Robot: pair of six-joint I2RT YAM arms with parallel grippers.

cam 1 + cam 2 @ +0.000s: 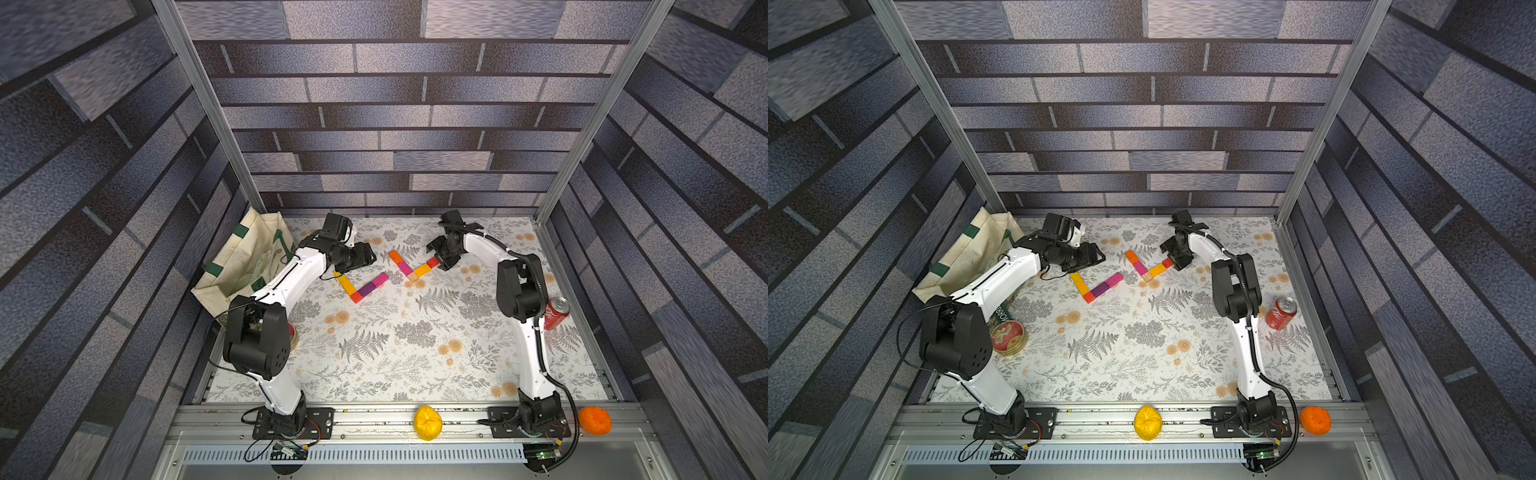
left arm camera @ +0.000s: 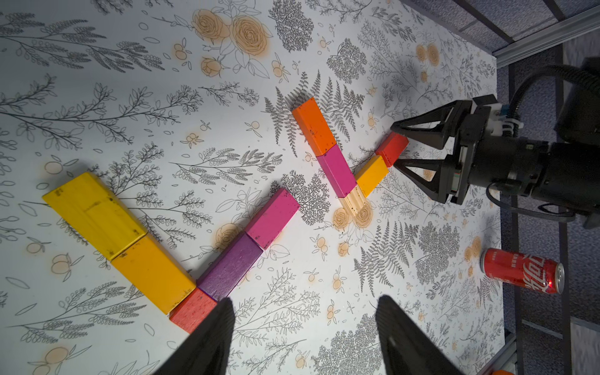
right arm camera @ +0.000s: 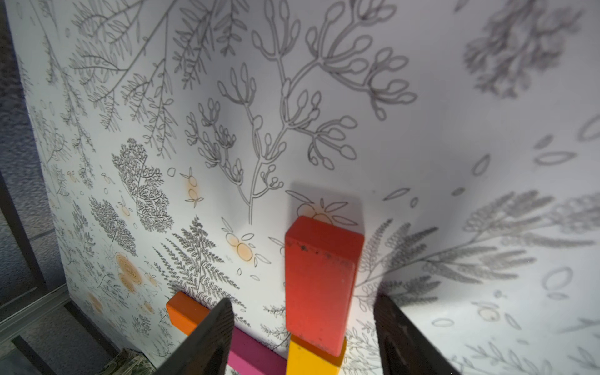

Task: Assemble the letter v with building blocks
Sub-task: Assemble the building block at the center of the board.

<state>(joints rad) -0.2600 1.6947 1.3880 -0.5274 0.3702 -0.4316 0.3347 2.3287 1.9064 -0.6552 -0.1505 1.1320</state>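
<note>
Printed brick walls [image 1: 395,124] box in a table [image 1: 395,353] covered with a fern-and-flower sheet. The left arm [image 1: 286,282] bends at the elbow and reaches toward the back. The right arm [image 1: 528,332] rises from the front rail and folds over toward the middle. A tote bag [image 1: 245,257] slumps in the back left corner, and a round tin [image 1: 1008,336] sits partly behind the left elbow. Ten building blocks [image 2: 230,269] lie near the back in two V's, side by side. The left gripper [image 2: 304,298] hovers by one of them, spread wide and empty. The right gripper [image 3: 302,298] stands open astride the red block [image 3: 321,282] ending the letter v [image 1: 411,269]. Its fingers [image 3: 214,328] look clear of that block in the right wrist view, though contact is hard to judge elsewhere. A wood cube [image 2: 354,203] forms the point
</note>
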